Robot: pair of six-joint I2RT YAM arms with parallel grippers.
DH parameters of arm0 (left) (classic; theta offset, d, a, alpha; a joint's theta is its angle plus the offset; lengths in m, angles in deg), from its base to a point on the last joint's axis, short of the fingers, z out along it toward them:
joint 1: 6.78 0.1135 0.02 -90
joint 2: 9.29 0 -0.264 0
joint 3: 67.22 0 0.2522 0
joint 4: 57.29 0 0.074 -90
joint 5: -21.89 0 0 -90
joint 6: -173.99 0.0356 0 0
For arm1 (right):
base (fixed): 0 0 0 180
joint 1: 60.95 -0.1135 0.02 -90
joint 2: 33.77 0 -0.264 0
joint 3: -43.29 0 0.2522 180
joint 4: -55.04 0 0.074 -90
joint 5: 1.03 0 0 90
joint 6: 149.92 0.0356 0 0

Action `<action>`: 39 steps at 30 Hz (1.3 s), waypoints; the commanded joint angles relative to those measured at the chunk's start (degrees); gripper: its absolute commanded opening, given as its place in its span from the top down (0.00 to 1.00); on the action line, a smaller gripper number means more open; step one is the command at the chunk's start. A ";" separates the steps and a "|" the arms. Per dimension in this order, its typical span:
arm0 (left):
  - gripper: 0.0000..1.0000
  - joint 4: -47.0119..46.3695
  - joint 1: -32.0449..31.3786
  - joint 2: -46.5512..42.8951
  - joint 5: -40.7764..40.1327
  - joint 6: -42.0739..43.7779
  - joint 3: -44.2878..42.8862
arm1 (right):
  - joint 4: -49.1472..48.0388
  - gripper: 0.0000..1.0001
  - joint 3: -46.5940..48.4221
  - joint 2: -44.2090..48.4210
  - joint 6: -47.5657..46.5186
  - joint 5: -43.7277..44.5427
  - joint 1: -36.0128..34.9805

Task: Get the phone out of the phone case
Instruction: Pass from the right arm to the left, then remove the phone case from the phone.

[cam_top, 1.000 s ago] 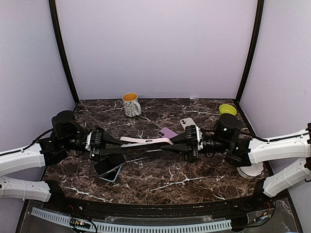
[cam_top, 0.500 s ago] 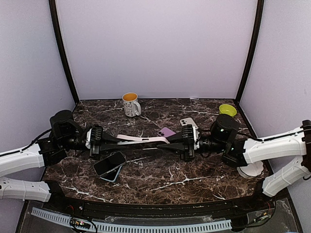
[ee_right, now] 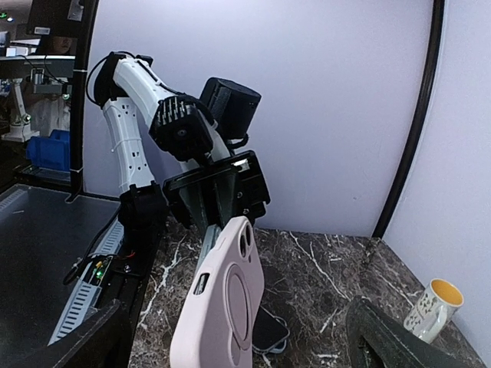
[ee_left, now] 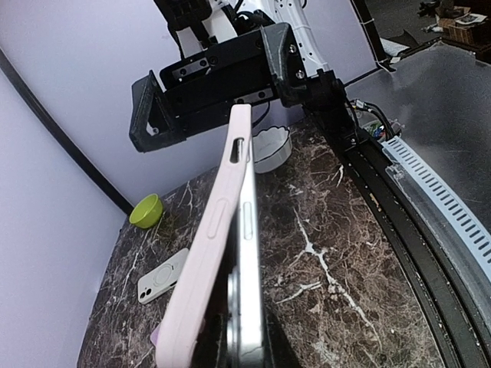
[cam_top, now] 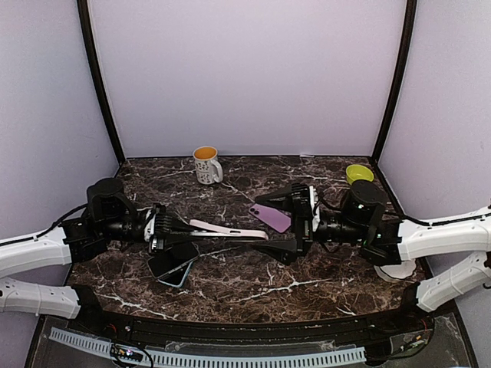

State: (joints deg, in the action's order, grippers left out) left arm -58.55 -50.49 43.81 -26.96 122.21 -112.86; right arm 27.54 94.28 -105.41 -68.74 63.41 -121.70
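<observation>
1. First, nearest to you on the dark marble table [cam_top: 253, 287], a dark phone lies flat on top of another with a blue edge [cam_top: 173, 265], just below the left gripper. A white bowl [cam_top: 396, 269] stands at the right edge, partly behind the right arm.
2. The left gripper [cam_top: 180, 230] is closed tightly on the left end of the silver phone, partly in the pale pink phone case [cam_top: 230, 229], and holds it above the table, lengthwise between the two arms.
3. In the left wrist view you see the case edge-on, with the silver phone [ee_left: 247, 261] only partly inside it. The phone is not fully out of the case.
4. The right gripper [cam_top: 280, 221] is wide open and grips nothing. In the right wrist view its fingers [ee_right: 84, 337] stand far apart, and the free end of the case points down toward the camera between them without touching.
5. Behind the case, a purple phone-shaped thing [cam_top: 270, 217] lies on the table. Whether it is a phone or a case, you cannot tell.
6. Farthest, a white mug with a yellow inside [cam_top: 205, 165] stands near the back wall, and a small green bowl [cam_top: 359, 173] is in the back right corner.
</observation>
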 commanded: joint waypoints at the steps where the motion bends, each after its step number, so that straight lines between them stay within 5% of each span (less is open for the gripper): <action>1: 1.00 0.31 -0.87 0.00 -1.46 4.04 -1.15 | 9.20 0.01 -0.41 3.30 5.34 4.88 -0.51; 6: 1.00 2.64 -1.92 1.19 -3.91 6.55 -1.52 | 17.73 0.01 2.30 7.34 8.41 6.59 -0.51; 11: 1.00 3.49 -2.23 1.99 -4.06 7.08 -1.69 | 18.98 0.01 4.87 10.28 22.68 17.03 -0.44; 15: 1.00 3.79 -2.39 2.62 -3.79 7.20 -1.77 | 25.13 0.01 9.48 9.06 22.85 15.54 -0.42; 23: 1.00 4.76 -2.76 4.04 -2.88 7.25 -2.04 | 49.29 0.05 28.15 -4.07 23.11 16.18 -0.67; 39: 1.00 5.52 -3.16 4.99 -3.65 7.40 -2.38 | 65.27 0.20 47.63 -21.99 18.89 13.52 -6.83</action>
State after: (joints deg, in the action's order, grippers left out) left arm -50.18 -53.26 49.54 -31.75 129.33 -112.86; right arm 90.16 138.32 -124.69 -48.92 76.99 -127.49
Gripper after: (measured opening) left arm 0.125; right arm 0.828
